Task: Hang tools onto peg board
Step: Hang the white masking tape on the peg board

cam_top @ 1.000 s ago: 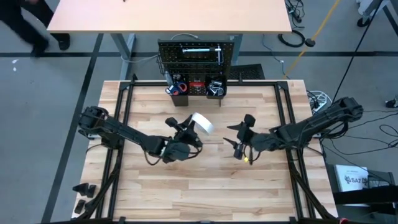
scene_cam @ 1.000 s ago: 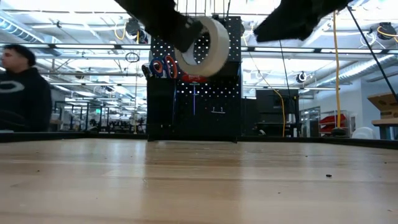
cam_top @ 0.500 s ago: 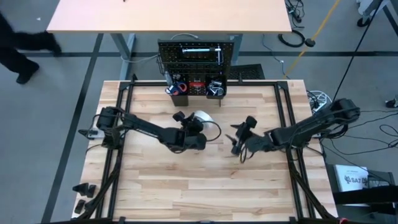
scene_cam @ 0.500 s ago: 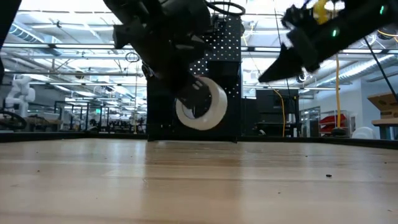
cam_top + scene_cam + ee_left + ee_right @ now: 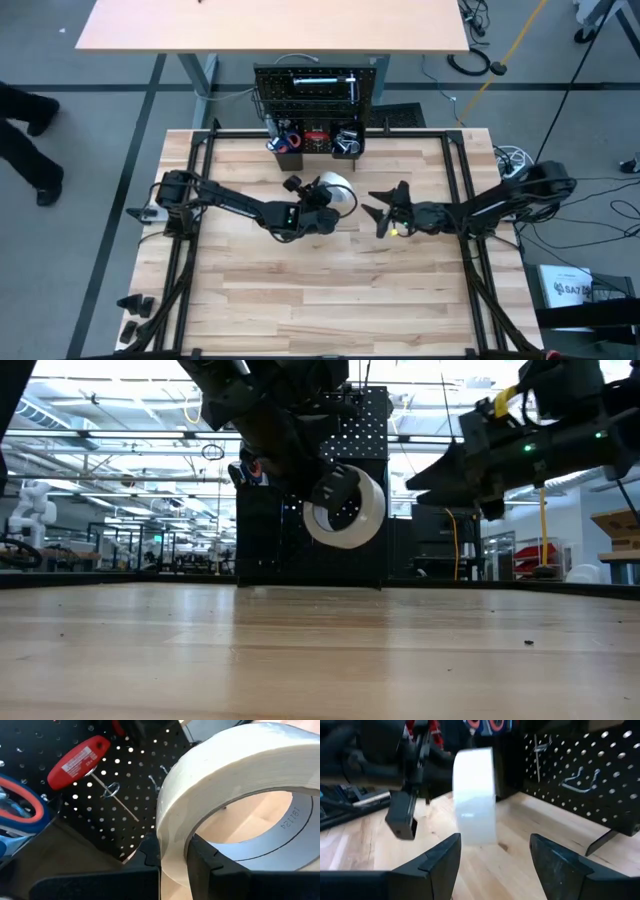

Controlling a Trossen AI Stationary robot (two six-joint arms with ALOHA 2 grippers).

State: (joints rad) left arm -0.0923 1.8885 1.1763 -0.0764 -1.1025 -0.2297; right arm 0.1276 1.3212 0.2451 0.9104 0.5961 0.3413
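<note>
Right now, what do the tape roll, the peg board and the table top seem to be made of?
The tape roll, pinched by the left gripper: looks like matte white paper or cloth tape on a smooth pale core with printed digits. The peg board: probably black painted metal, given its even punched holes. The table top: light wood, with visible grain and joined strips.

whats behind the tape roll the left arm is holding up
Behind the white tape roll, pinched by the left gripper, stands the peg board with a red screwdriver hanging. The roll hides part of the board.
</note>
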